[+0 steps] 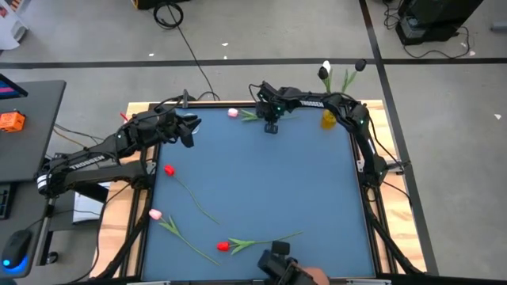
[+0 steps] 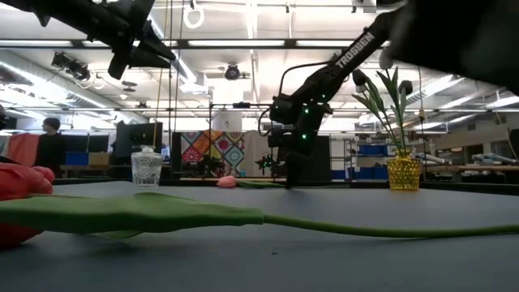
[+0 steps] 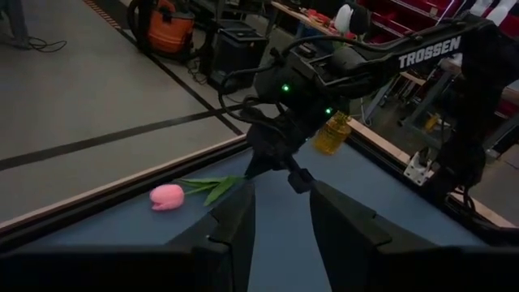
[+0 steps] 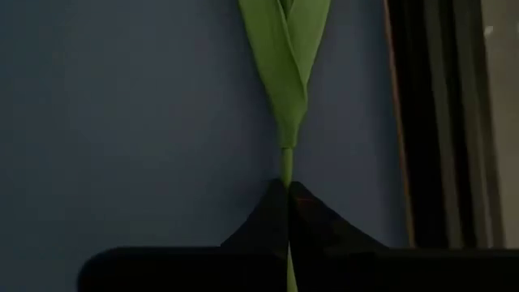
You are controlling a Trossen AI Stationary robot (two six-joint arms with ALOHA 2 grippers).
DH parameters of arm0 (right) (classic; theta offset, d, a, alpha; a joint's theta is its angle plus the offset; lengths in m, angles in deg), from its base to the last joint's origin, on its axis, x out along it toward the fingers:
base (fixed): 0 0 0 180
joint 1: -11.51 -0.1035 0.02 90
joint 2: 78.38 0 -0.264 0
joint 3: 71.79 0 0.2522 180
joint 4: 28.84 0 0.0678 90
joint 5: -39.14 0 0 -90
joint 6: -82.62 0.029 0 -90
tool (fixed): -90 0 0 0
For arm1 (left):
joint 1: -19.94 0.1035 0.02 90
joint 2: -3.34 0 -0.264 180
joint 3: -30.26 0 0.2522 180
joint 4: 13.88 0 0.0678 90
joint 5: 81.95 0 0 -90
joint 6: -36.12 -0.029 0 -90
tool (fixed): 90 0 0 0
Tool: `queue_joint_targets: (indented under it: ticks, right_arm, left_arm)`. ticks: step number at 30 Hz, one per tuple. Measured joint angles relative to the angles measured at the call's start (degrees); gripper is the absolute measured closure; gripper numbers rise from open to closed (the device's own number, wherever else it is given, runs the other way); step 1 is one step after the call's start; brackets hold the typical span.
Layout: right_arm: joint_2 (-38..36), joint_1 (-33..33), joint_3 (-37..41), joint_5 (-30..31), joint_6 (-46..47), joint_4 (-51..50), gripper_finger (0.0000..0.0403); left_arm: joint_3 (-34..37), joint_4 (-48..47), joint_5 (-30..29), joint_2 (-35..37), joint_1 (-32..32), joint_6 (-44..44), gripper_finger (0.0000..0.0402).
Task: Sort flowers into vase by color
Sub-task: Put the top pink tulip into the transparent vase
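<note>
The blue surface [image 1: 261, 174] is carrying loose tulips, and I am working at its far edge.

My right arm is reaching in from the far right corner along that edge. My right hand [image 1: 271, 127] is pressing down at the surface, fingers [image 4: 312, 219] closing tight on the green stem of the pink tulip [image 1: 233, 113]. The stem is showing pinched between the finger tips in the right wrist view, with the leaves [image 4: 284, 65] fanning out just beyond. The pink head is lying flat near the far edge, to the left of my right hand.

My left arm is hanging above the far left part of the surface. My left hand [image 1: 188, 131] is holding nothing, fingers standing partly apart.

The yellow vase [image 1: 329, 119] is standing in the far right corner, holding a white tulip [image 1: 325, 69] and a black tulip [image 1: 360, 65]. A clear glass vase [image 2: 147, 169] is showing in the low view.

Three more tulips are lying loose: a red one [image 1: 169, 169] left of centre, a pink one [image 1: 155, 214] at the near left, a red one [image 1: 223, 247] near the front edge.
</note>
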Motion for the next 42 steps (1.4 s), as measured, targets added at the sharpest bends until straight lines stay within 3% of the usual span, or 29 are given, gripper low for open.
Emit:
queue_joint_targets:
  ticks: [4, 15, 30, 42]
  right_arm:
    - [-2.5, -2.2, -1.2, 0.7, 6.1, -0.3, 0.0399]
    - [-11.4, -9.1, -1.6, 5.5, 19.7, -1.4, 0.0401]
    - [-15.0, -18.8, -1.6, 8.0, 42.8, 3.0, 0.0402]
    - [-16.5, -23.0, -1.7, 12.9, 48.0, 7.1, 0.0403]
  left_arm:
    - [0.0, 0.0, 0.6, 0.0, 0.0, 1.2, 0.0276]
    - [0.0, -1.9, 8.9, 0.1, -0.8, 2.3, 0.0276]
    - [0.0, -4.9, 9.0, 0.2, -6.8, -0.7, 0.0276]
    - [0.0, -4.3, 8.8, 0.2, -6.7, -2.4, 0.0276]
